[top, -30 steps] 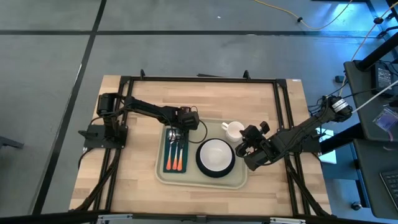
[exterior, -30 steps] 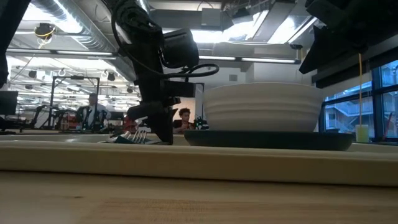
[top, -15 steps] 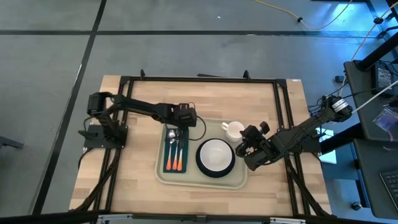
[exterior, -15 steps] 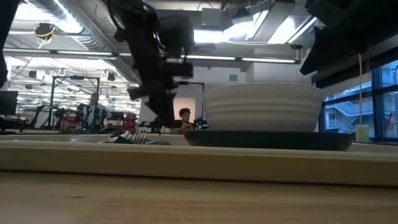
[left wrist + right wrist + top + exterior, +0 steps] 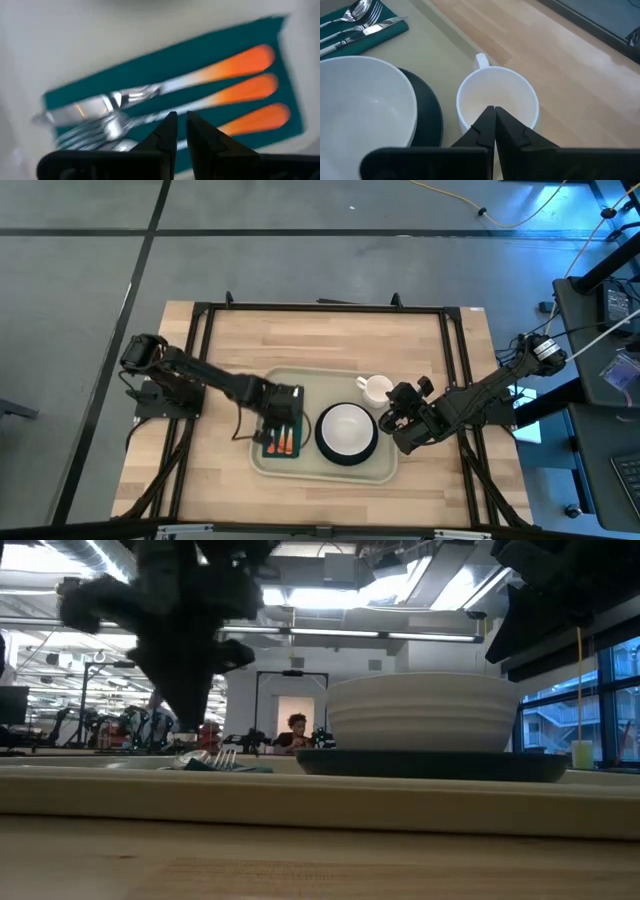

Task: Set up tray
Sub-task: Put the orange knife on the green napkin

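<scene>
Your left tool nearly closed, empty over orange-handled cutlery, right tool closed above white mug, large beige rectangular plastic tray lengthwise across worktop.

Bowl and mug crowd the tray's right half.

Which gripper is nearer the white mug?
Right. The right gripper hovers beside the white mug; the left gripper is over the napkin, beyond the bowl.
</scene>
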{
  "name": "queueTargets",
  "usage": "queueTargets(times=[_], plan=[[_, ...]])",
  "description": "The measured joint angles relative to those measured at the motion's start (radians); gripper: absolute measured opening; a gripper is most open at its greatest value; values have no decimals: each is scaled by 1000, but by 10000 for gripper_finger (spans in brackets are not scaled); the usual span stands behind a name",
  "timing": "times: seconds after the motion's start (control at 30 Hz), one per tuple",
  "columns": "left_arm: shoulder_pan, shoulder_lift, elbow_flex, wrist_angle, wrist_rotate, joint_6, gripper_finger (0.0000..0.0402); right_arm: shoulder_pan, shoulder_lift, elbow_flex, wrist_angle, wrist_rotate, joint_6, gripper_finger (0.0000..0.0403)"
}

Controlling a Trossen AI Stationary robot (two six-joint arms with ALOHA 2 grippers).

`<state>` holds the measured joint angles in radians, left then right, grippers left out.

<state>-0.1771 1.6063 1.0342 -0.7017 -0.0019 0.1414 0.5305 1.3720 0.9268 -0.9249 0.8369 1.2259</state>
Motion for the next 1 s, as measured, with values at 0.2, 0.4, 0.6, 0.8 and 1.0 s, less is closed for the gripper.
queueTargets(times=[0.2, 0.4, 0.6, 0.8, 1.0], plan=[[-100, 3, -2, 134, -7, -83, 38, 0, 0, 0, 0, 4, 0, 11], [-145, 12, -2, 159, -12, -225, 73, 0, 0, 0, 3, 0, 0, 11], [-201, 73, -2, 185, -89, -273, 115, 0, 0, 0, 11, -1, 1, 11], [-209, 119, -2, 213, -109, -314, 127, 0, 0, 0, 19, -13, 0, 11], [-209, 128, -2, 209, -111, -340, 127, 0, 0, 0, 25, -27, 1, 11]])
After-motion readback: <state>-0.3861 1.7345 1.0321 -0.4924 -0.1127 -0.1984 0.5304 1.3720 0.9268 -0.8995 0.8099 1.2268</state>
